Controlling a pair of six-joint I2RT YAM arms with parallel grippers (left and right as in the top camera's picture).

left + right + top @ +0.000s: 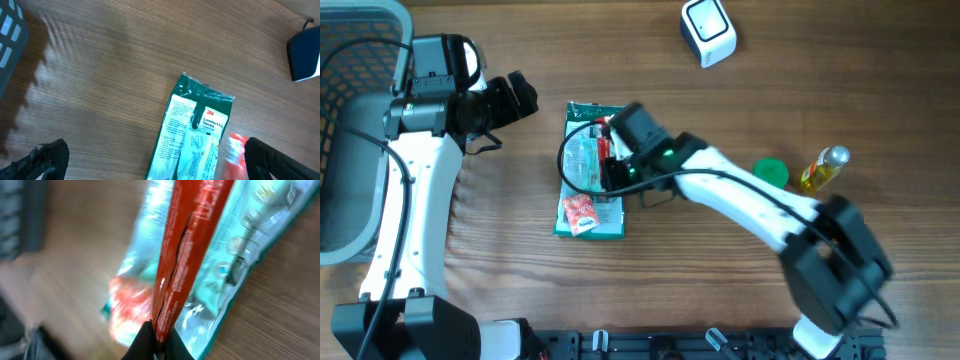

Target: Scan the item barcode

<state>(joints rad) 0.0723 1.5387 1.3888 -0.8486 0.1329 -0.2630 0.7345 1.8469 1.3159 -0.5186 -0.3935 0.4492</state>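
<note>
"Looking across the table [520,60], where is free room lying?"

"A basket [350,120] is crowding the left edge. A scanner [708,30] is sitting near the far edge, and a bottle [823,167] and a green cap [772,172] are lying to the right. Bare wood is showing between the scanner and the middle."

"How is the item pointing?"

"The red packet [187,245] is sitting over a green glove pack [582,170] mid-table, slanting away from the fingertips. The pack's length is running far to near."

"And the grippers?"

"The right gripper [156,347] is pinching the red packet's end, jaws nearly together. The left gripper [523,97] is hanging spread wide beside the pack, touching nothing."
</note>
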